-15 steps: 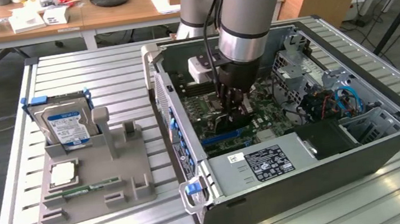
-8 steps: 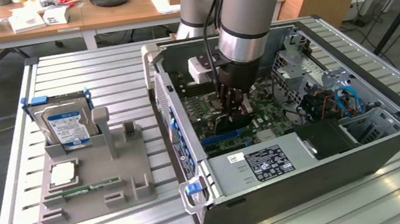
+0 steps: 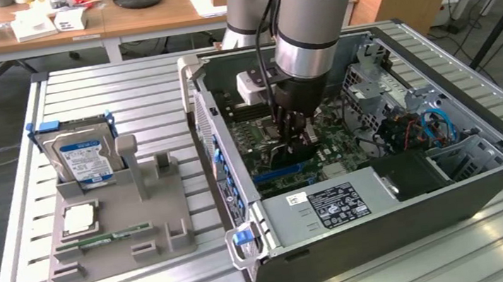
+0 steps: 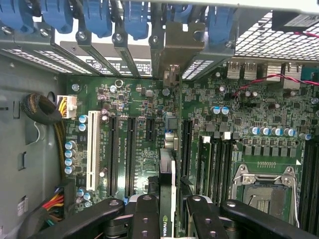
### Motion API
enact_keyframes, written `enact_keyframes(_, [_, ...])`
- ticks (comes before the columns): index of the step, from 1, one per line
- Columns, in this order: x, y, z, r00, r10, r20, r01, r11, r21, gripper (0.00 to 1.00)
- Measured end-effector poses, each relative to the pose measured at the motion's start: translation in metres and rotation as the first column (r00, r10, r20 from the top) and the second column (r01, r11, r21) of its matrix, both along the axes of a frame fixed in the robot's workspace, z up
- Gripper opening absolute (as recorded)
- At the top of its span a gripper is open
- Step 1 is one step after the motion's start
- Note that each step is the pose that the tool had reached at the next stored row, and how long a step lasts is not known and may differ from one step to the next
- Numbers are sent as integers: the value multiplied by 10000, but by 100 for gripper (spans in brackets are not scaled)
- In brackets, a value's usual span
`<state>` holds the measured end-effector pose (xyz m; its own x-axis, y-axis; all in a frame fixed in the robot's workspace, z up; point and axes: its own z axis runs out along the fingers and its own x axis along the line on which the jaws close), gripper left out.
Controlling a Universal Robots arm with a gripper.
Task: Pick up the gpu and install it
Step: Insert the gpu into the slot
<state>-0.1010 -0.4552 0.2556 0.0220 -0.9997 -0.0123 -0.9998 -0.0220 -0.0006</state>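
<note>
- Got the tool [image 3: 293,132] reaching straight down into the open computer case [image 3: 428,192], pretty much dead centre of the exterior view.
- Pinching the gpu [image 4: 167,169] between both fingers [image 4: 144,219], so clamped on the card rather than spread wide.
- Card standing on edge, running the same way as the long black slots [image 4: 130,149] on the motherboard [image 4: 124,99], with slots on either side of it.
- Can't tell whether the lower edge is actually down in a slot or just above one.
- Far end of the card pointing at the row of blue clips [image 4: 97,15] along the case wall.
- Open processor socket [image 4: 264,186] sitting on the same board, well off to one side of the card.
- Power supply [image 3: 330,207] with the black label at about 6 o'clock from the tool in the exterior view.
- Over at 9 o'clock from the case: grey tray [image 3: 118,220] on the slatted tabletop [image 3: 123,91].
- Hard drive [image 3: 83,157] standing upright at the tray's 12 o'clock end, with a loose processor chip [image 3: 80,217] and a memory stick [image 3: 106,237] lying flat nearer 6 o'clock.
</note>
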Motion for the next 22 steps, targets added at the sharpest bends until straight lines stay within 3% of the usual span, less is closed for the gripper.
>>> enact_keyframes(22, [0, -6, 0, 9998, -215, 1, 215, 9998, -4, 26])
